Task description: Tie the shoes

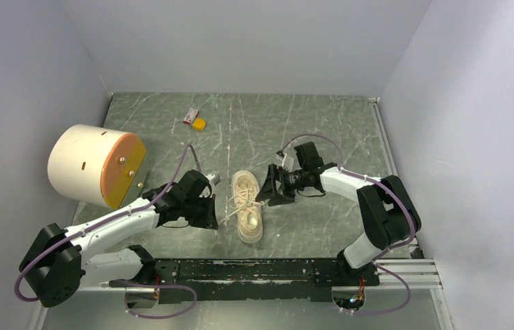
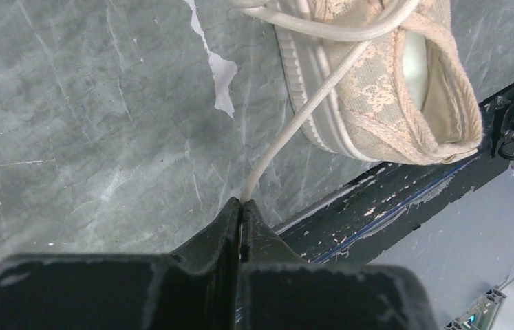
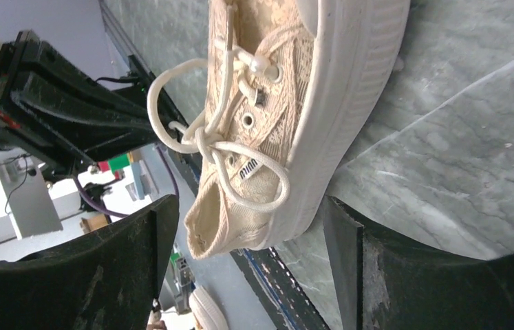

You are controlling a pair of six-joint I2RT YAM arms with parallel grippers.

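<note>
Loose bow (image 3: 202, 137) on the sneaker (image 1: 248, 206); left gripper (image 2: 241, 205), at nine o'clock, pinches a lace (image 2: 295, 120); right gripper (image 3: 247, 227) jaws gape empty; tightening seemingly remains.

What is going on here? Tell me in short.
A shoe-tying job is under way on a cream sneaker lying on the table. The left pincer is shut on one lace, drawn out from the sneaker's side. The right pincer stands open at the other side, gripping nothing. A loose knot with loops sits over the eyelets.
</note>
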